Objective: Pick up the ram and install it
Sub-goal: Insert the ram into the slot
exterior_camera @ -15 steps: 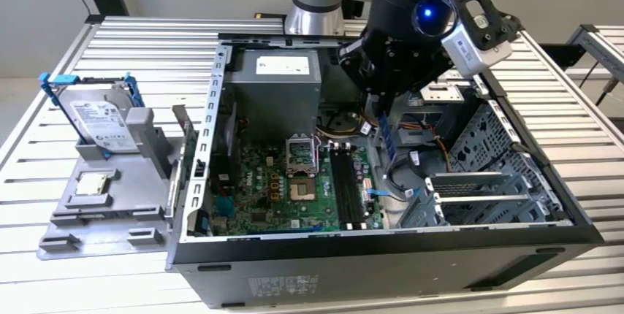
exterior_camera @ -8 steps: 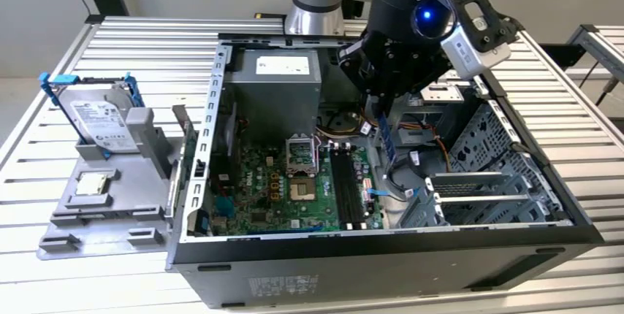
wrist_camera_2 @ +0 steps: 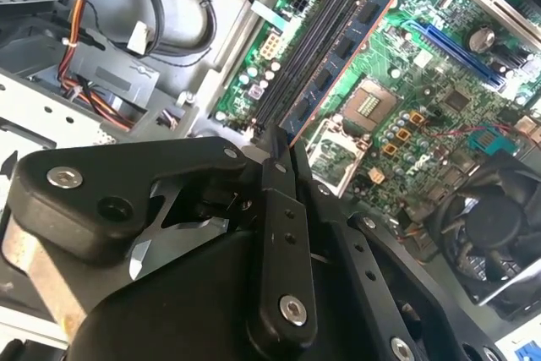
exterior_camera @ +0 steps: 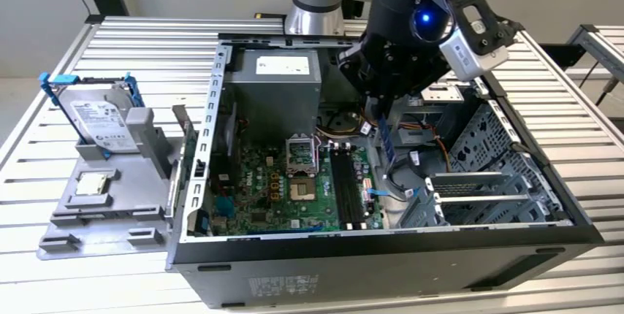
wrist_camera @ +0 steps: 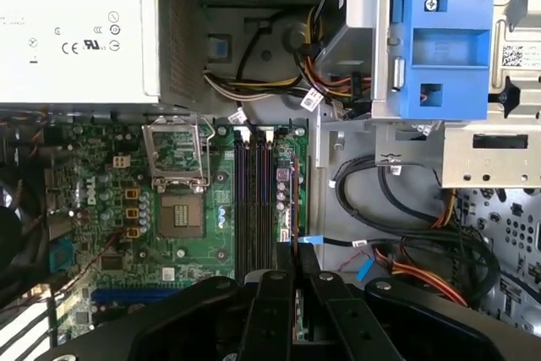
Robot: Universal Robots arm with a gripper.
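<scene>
Green motherboard (wrist_camera: pixel 218 238), blue drive bracket (wrist_camera: pixel 444 40), ram (wrist_camera_2: pixel 340 55) apparently dark blue.

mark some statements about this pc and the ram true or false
1. The gripper is shut on the ram. True.
2. The ram is seated in a slot. False: it hangs over the motherboard, and the slots look empty.
3. The computer case is closed. False: its side is open.
4. A hard drive stands in a grey holder outside the case. True.
</scene>
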